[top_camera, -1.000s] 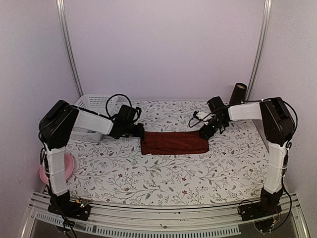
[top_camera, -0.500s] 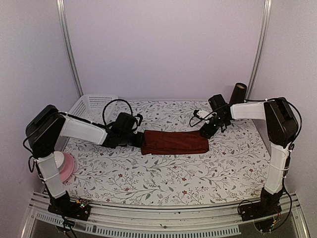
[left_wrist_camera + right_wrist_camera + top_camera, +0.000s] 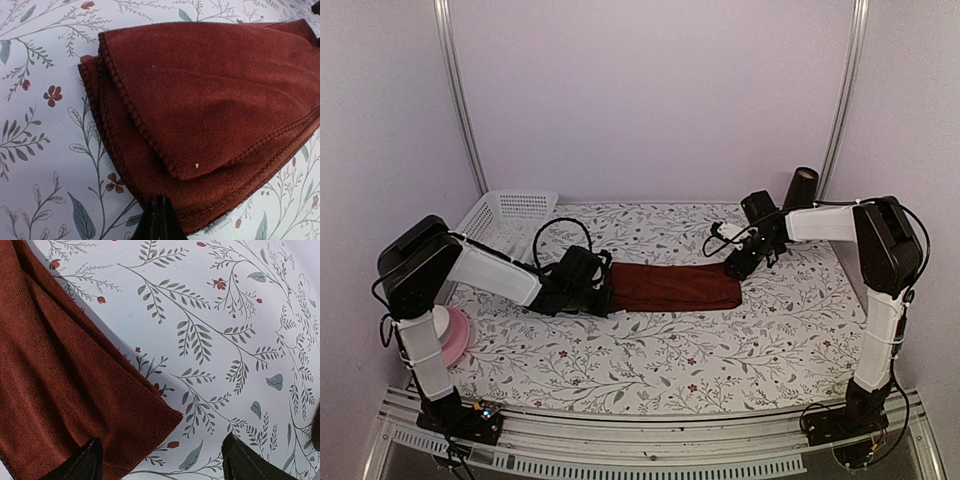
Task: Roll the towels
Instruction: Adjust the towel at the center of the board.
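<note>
Near half of worktop (image 3: 660, 365): bare from the towel (image 3: 672, 287) to the arm bases, open to pass.
Behind towel: bare strip to the back wall.
Towel's left end: left end effector (image 3: 606, 295) pinched on the hem.
Towel's right end: right end effector (image 3: 734, 268) spread over the corner.
Back left: basket (image 3: 510, 212).
Back right: upright dark tube (image 3: 803, 187).
Left edge: pink dish (image 3: 455, 338).

White-shelled arms (image 3: 495, 272), bulky black joints (image 3: 415, 270), looping black cables (image 3: 560, 219)
</note>
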Controlling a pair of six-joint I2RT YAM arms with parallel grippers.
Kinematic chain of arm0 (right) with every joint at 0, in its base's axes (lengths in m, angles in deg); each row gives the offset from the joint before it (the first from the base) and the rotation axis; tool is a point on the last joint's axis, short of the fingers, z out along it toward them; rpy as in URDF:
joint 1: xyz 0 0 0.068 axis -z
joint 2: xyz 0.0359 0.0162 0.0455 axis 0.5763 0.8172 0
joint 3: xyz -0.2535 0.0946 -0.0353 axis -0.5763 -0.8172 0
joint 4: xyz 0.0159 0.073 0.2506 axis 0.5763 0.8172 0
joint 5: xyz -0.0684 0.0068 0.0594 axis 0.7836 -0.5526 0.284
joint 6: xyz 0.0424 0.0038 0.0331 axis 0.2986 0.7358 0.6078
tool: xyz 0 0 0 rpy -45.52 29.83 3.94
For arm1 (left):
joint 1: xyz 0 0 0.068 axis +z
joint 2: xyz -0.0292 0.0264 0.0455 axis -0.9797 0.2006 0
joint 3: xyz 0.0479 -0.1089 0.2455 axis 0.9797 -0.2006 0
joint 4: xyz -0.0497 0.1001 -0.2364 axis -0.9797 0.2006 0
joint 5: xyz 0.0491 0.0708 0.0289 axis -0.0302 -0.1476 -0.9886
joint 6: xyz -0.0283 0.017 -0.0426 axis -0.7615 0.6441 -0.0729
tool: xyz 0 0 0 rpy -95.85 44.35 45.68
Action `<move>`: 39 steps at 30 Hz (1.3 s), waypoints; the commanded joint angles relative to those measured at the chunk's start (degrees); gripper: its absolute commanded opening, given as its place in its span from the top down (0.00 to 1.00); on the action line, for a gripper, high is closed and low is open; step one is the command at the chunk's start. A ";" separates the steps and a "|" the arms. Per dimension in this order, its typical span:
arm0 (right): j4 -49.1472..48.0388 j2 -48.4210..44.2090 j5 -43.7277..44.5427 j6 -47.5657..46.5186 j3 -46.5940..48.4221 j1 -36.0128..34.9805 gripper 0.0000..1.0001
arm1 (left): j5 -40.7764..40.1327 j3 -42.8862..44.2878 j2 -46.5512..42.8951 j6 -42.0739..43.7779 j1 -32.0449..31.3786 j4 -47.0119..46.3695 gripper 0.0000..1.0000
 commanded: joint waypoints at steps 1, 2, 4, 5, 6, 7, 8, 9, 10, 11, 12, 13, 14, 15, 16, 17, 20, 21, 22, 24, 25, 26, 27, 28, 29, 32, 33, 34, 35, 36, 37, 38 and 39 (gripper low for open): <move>0.18 -2.25 0.13 -0.26 -0.59 -0.11 0.18 | -1.93 -0.84 1.49 -0.37 -0.83 0.32 0.99; 0.17 -2.26 0.09 -0.28 -0.67 -0.11 0.18 | -2.59 -1.18 1.00 -0.32 -0.82 0.49 0.97; 0.19 -2.17 0.18 -0.41 -0.68 -0.16 0.18 | -4.47 -1.86 -0.41 -0.17 -0.76 0.79 0.92; 0.21 -2.13 0.14 -0.45 -0.68 -0.11 0.18 | -5.24 -2.23 -1.15 0.03 -0.80 0.80 0.89; 0.25 -2.16 0.14 -0.46 -0.68 -0.17 0.18 | -5.53 -2.51 -1.94 0.40 -0.81 0.80 0.87; 0.25 -2.16 0.26 -0.46 -0.68 -0.09 0.18 | -5.44 -2.58 -2.51 0.76 -0.76 0.85 0.84; 0.26 -2.17 0.23 -0.46 -0.68 -0.11 0.18 | -5.30 -2.59 -3.19 0.95 -0.81 1.00 0.81; 0.26 -2.18 0.29 -0.46 -0.68 -0.13 0.18 | -5.18 -2.52 -3.92 0.94 -0.81 1.13 0.78; 0.27 -2.18 0.37 -0.46 -0.68 -0.12 0.18 | -4.94 -2.50 -4.74 1.04 -0.76 1.08 0.76; 0.28 -2.18 0.44 -0.46 -0.76 -0.16 0.18 | -4.67 -2.46 -5.61 1.01 -0.75 1.00 0.75; 0.26 -2.18 0.55 -0.46 -0.70 -0.12 0.18 | -4.28 -2.42 -6.45 0.95 -0.76 0.80 0.74; 0.26 -2.18 0.57 -0.46 -0.74 -0.13 0.17 | -3.79 -2.40 -7.27 0.78 -0.82 0.47 0.73; 0.26 -2.22 0.65 -0.46 -0.75 -0.11 0.18 | -3.12 -2.41 -7.93 0.43 -0.76 0.07 0.71; 0.26 -2.14 0.66 -0.46 -0.76 -0.13 0.18 | -2.11 -2.42 -8.52 0.05 -0.76 -0.61 0.70; 0.28 -2.17 0.66 -0.39 -0.72 -0.13 0.18 | -0.98 -2.23 -8.70 -0.39 -0.79 -1.09 0.69; 0.22 -2.15 0.66 -0.45 -0.75 -0.11 0.18 | 0.03 -1.87 -8.63 -0.97 -0.74 -1.41 0.68; 0.26 -2.25 0.88 -0.46 -0.72 -0.11 0.18 | 2.62 -0.52 -7.30 -2.65 -0.73 -2.40 0.67; 0.26 -2.31 0.84 -0.41 -0.76 -0.11 0.18 | 2.95 0.00 -6.38 -3.19 -0.60 -2.58 0.67; 0.21 -2.41 0.84 -0.43 -0.75 -0.06 0.18 | 3.12 0.49 -5.47 -3.61 -0.45 -2.60 0.67; 0.17 -2.67 0.76 -0.43 -0.77 -0.11 0.18 | 3.36 1.14 -3.74 -4.54 0.03 -2.82 0.67; 0.17 -2.82 0.71 -0.45 -0.84 -0.15 0.18 | 3.48 1.18 -3.17 -4.97 0.33 -3.13 0.67; 0.18 -2.95 0.67 -0.39 -0.85 -0.17 0.17 | 3.26 1.08 -2.68 -5.44 0.54 -3.57 0.67; 0.17 -3.04 0.60 -0.44 -0.85 -0.17 0.17 | 3.12 0.83 -2.31 -5.89 0.71 -4.07 0.67; 0.17 -3.15 0.53 -0.42 -0.85 -0.16 0.17 | 3.02 0.48 -2.05 -6.20 0.89 -4.67 0.67; 0.17 -3.21 0.45 -0.39 -0.90 -0.11 0.17 | 3.36 0.33 -1.67 -6.49 1.04 -5.16 0.67; 0.17 -3.19 0.16 -0.37 -0.90 -0.11 0.17 | 3.79 0.31 -0.77 -7.00 1.45 -6.05 0.67; 0.17 -3.15 0.06 -0.31 -0.94 -0.11 0.17 | 3.77 0.37 -0.59 -7.13 1.52 -6.27 0.67; 0.24 -3.08 -0.03 -0.29 -0.90 -0.11 0.17 | 3.78 0.46 -0.34 -7.14 1.58 -6.43 0.67; 0.24 -3.01 -0.04 -0.28 -0.94 -0.11 0.17 | 3.65 0.55 -0.15 -7.19 1.69 -6.52 0.67; 0.30 -2.97 0.03 -0.28 -0.94 -0.11 0.17 | 3.62 0.57 0.07 -7.35 1.82 -6.76 0.67; 0.27 -3.01 0.05 -0.28 -0.94 -0.12 0.17 | 4.05 0.51 0.36 -7.67 1.99 -7.15 0.67; 0.32 -3.09 0.05 -0.28 -0.94 -0.11 0.17 | 4.51 0.44 0.62 -7.89 2.20 -7.64 0.67; 0.27 -3.18 0.05 -0.28 -0.94 -0.11 0.17 | 4.92 0.40 0.88 -8.05 2.36 -7.97 0.67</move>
